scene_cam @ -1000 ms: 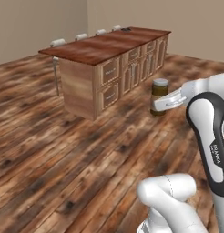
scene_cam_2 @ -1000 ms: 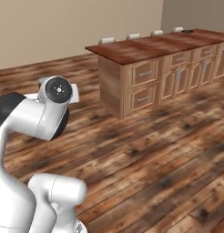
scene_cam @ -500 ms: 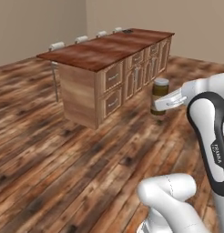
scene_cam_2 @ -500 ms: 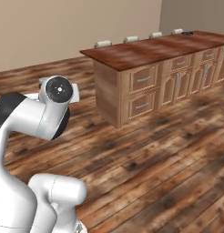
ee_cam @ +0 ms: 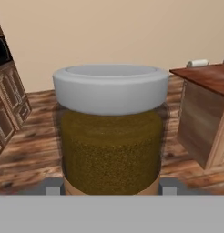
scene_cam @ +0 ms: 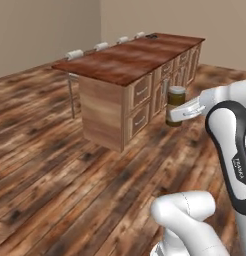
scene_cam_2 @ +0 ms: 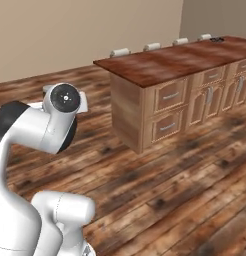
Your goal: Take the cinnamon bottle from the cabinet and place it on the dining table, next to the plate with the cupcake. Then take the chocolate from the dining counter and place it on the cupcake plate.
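My gripper (scene_cam: 181,113) is shut on the cinnamon bottle (scene_cam: 176,105), a brown jar with a grey lid, held upright above the floor to the right of the dining table (scene_cam: 130,57). In the hand view the cinnamon bottle (ee_cam: 111,145) stands between the fingertips (ee_cam: 53,186), with a corner of the dining table (ee_cam: 207,75) at the right. The dining table (scene_cam_2: 175,60) has a dark reddish top on a light drawer base. A small dark shape (scene_cam: 151,36) at its far end is too small to identify. The plate, cupcake and chocolate are out of view.
White stools (scene_cam: 75,53) line the table's far side, also seen as stools (scene_cam_2: 120,52) in the right base view. Wooden floor (scene_cam: 55,170) lies open between me and the table. Wooden kitchen cupboards (ee_cam: 7,104) stand at the left of the hand view.
The whole picture has shifted in both base views, so the base has moved relative to the table. The jar stays held in the gripper as before.
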